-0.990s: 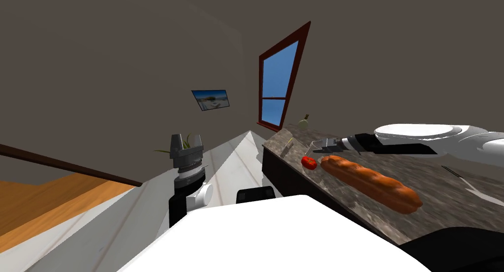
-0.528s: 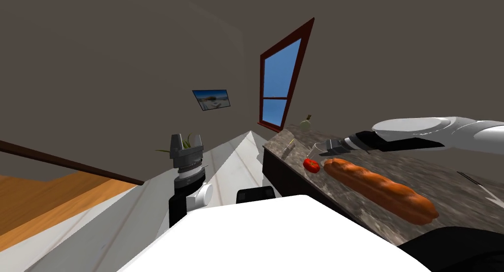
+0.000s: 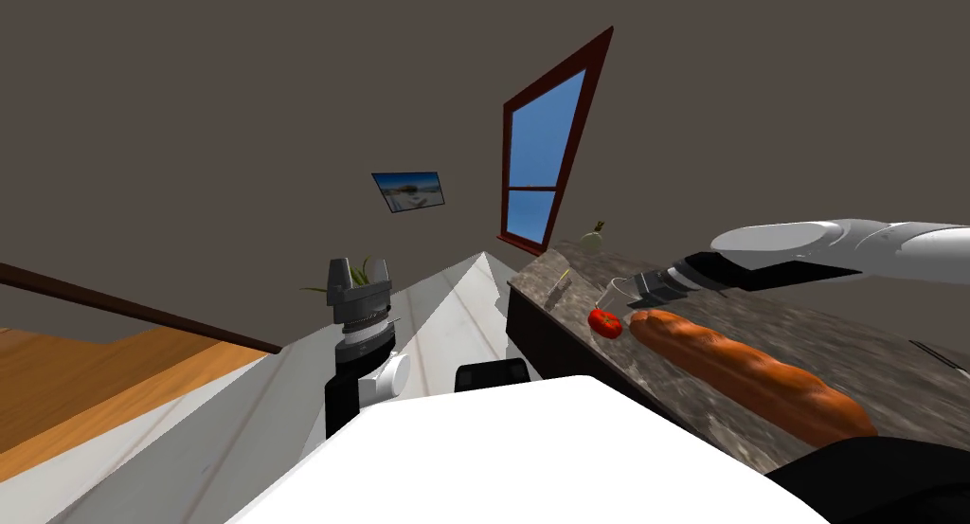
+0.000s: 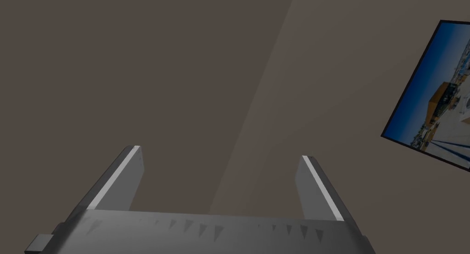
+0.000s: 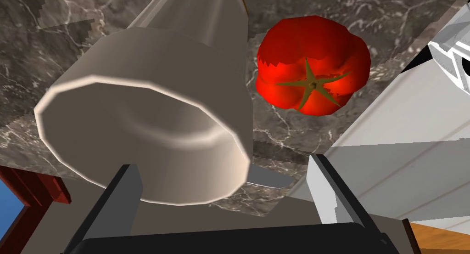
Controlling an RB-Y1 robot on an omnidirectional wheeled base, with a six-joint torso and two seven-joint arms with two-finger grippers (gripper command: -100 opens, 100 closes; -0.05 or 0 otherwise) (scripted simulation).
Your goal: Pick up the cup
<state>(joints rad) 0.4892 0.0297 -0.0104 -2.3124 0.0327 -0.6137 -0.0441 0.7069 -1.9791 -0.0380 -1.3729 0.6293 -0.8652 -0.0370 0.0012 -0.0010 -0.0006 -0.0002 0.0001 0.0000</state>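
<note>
Beige-white and plain, the cup point(image 5: 142, 118) is found on the dark, veined stone counter point(image 5: 293, 136), close to the counter's edge, and its open mouth is turned toward the right gripper point(image 5: 223, 161). The right gripper's fingers are held apart, unclenched. One finger point(image 5: 120, 198) is seen across the cup's rim, while the other is set well clear of the cup's side, so the cup is only partly taken in between them and is not squeezed. Whether the near finger is touching the rim cannot be told. A red tomato point(image 5: 312, 72) with a green star-shaped stalk is placed on the counter just beside the cup, apart from it. A thin grey blade point(image 5: 271, 177) is laid on the stone just past the cup's rim, between the cup and the far finger. In the head view the right arm is stretched out over the counter point(image 3: 853, 348), with the right gripper point(image 3: 637, 286) set right at the cup point(image 3: 616, 293). There the tomato point(image 3: 605, 323) is seen nearer the counter's edge, and a long brown loaf point(image 3: 748, 371) is laid along the counter just beside the tomato, under the arm. The left gripper point(image 3: 358, 262) is held upright above the pale floor point(image 3: 237, 433), off the counter and well apart from the cup, and its fingers point(image 4: 117, 182) are spread wide.
</note>
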